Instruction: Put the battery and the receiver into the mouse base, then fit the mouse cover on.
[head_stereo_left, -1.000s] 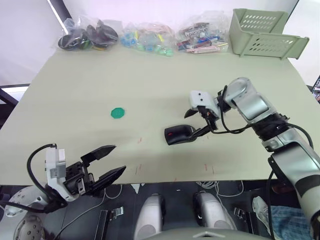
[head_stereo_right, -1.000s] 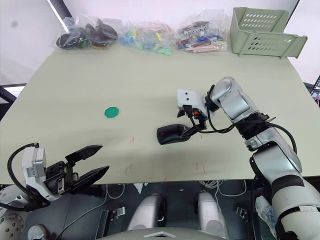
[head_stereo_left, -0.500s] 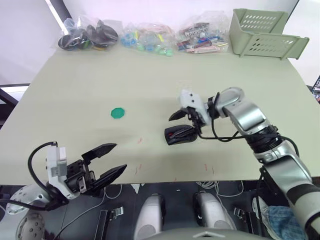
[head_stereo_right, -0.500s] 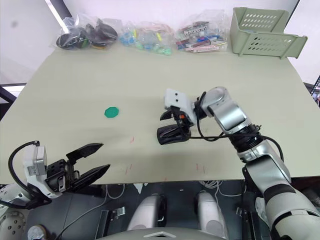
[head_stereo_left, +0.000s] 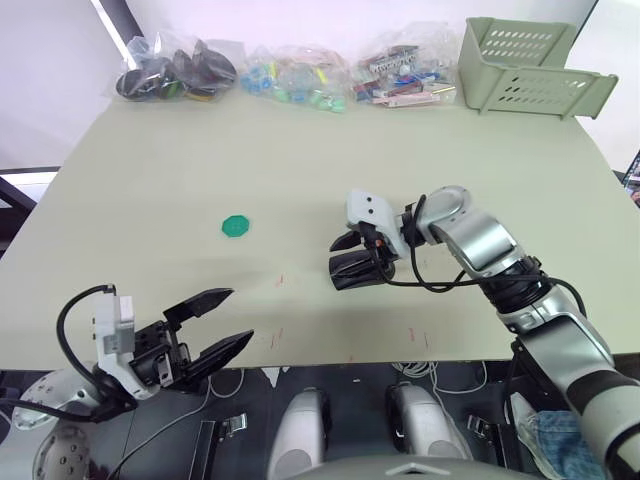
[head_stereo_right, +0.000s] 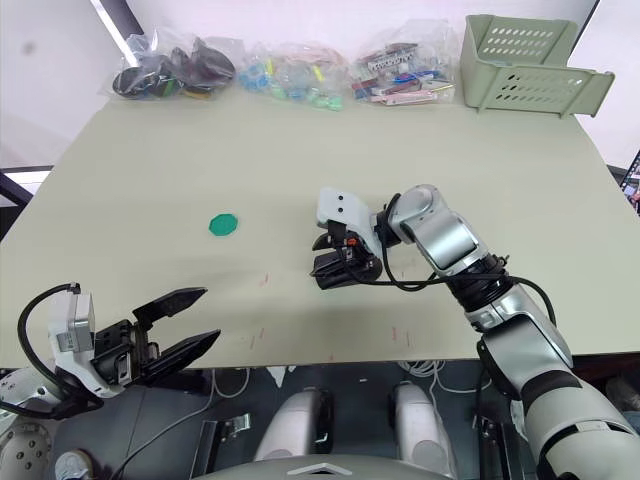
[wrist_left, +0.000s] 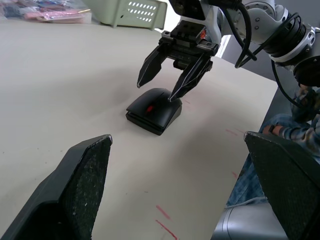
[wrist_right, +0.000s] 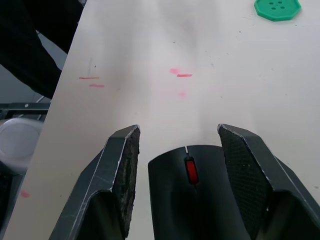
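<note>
1. We see the mouse (head_stereo_left: 358, 268) near the middle of the table (head_stereo_left: 200, 170), a closed black body with a red scroll wheel on top. From these frames we cannot tell base from cover. It looks already assembled, with no battery or receiver lying loose on the table.

2. We judge it light, rigid and hard-shelled, with a glossy curved top that should slip under narrow fingertips. The flatter side walls, low down near the table, look like the best place to take hold. Squeezing the arched top would likely make it squirt out.

3. Our right gripper (head_stereo_right: 338, 254) hangs directly over the mouse, its two black fingers spread apart and holding nothing. In the right wrist view the fingers (wrist_right: 121, 165) straddle the mouse, one on each flank, with a visible gap only on the left. In the left wrist view the fingertips sit just above the shell, one seemingly at its edge.

4. Seen from the head, the right arm reaches in from about 3 o'clock of the mouse. A green button-like disc (head_stereo_left: 235, 226) lies well apart at about 10 o'clock.

5. Our left gripper (head_stereo_left: 212, 330) waits at the near table edge, at about 8 o'clock of the mouse and well apart from it, fingers spread and empty.
</note>
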